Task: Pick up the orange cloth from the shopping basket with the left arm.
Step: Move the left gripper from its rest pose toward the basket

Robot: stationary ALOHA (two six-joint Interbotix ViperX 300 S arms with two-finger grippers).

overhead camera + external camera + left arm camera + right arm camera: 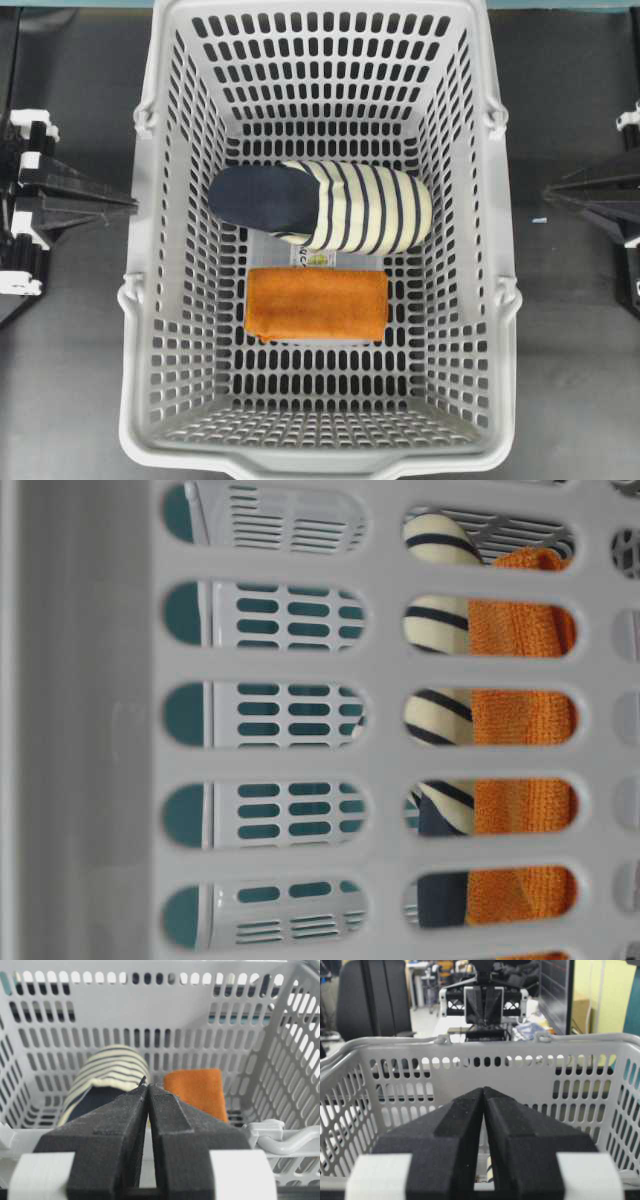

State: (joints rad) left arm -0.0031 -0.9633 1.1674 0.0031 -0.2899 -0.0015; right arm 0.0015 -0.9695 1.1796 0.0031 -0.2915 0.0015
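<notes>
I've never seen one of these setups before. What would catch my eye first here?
Most likely the orange cloth, a bright folded rectangle lying flat on the floor of the big light-grey shopping basket that fills the overhead view. Just behind it lies a navy-and-cream striped slipper. The two black grippers, left and right, sit shut outside the basket's side walls, touching nothing.

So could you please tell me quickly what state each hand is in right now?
Left hand: closed, holding nothing, outside the basket.
Right hand: closed, holding nothing.
</notes>
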